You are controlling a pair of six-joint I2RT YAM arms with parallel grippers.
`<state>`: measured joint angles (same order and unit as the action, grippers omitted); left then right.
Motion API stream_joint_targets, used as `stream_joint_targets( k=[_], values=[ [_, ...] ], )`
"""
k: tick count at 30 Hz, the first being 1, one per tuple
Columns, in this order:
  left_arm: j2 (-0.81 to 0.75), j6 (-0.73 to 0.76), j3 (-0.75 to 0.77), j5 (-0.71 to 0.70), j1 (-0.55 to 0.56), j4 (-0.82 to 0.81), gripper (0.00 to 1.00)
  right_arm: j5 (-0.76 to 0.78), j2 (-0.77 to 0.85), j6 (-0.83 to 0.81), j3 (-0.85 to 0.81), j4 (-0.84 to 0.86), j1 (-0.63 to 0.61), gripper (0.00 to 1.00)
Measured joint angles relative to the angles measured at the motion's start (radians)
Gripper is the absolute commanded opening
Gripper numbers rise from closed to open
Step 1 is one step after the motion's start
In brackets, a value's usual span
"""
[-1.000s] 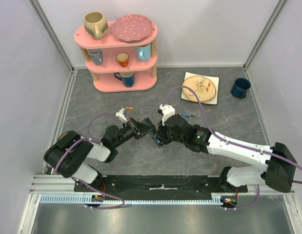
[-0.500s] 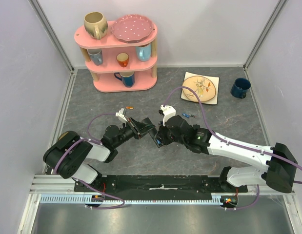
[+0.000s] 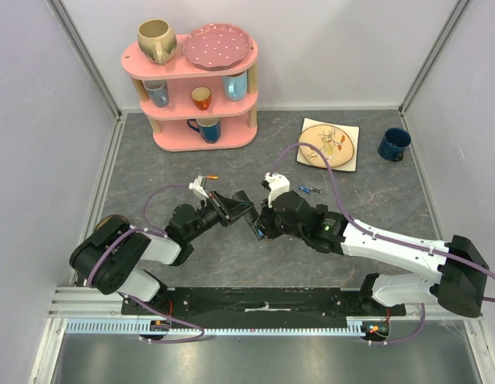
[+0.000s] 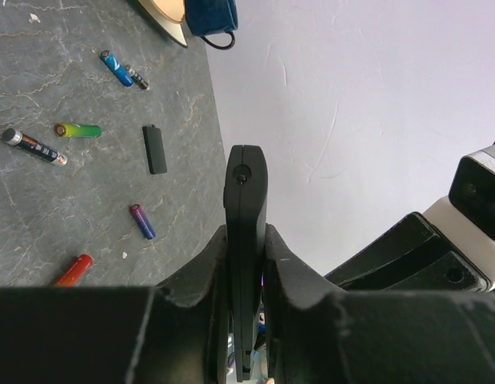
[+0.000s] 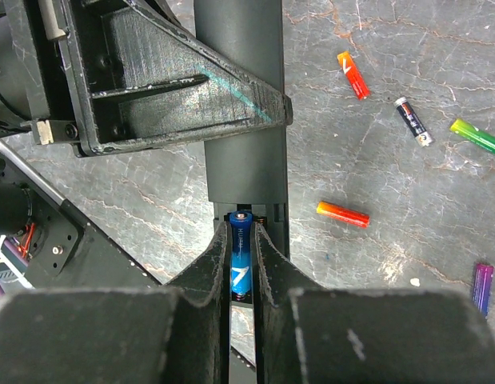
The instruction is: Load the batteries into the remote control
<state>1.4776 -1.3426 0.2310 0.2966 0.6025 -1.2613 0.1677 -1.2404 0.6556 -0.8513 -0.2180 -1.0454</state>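
My left gripper [image 4: 245,250] is shut on the remote control [image 4: 245,200], a slim black bar held edge-on above the table. In the right wrist view the remote control [image 5: 239,172] runs up the frame, its open battery bay facing me. My right gripper [image 5: 241,234] is shut on a blue battery [image 5: 240,260], which lies lengthwise in the bay. Several loose batteries lie on the grey table: orange [image 5: 342,213], red [image 5: 353,74], dark [image 5: 412,121], green [image 5: 476,137] and purple [image 5: 481,286]. In the top view both grippers meet at mid-table, the left [image 3: 233,210] and the right [image 3: 257,229].
A small black cover [image 4: 154,149] lies flat among the loose batteries. A pink shelf [image 3: 195,88] with mugs and a plate stands at the back left. A square plate [image 3: 329,144] and a dark blue mug [image 3: 393,144] sit at the back right.
My right gripper has held still at the remote control with the blue battery. The left arm has stayed still.
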Motion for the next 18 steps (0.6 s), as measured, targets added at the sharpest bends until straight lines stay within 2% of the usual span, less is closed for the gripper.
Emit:
stream_joint_targets(
  k=[18],
  values=[
    [0.000, 0.001, 0.003, 0.002, 0.001, 0.006, 0.02, 0.011, -0.005, 0.004, 0.000, 0.003, -0.018, 0.26]
  ],
)
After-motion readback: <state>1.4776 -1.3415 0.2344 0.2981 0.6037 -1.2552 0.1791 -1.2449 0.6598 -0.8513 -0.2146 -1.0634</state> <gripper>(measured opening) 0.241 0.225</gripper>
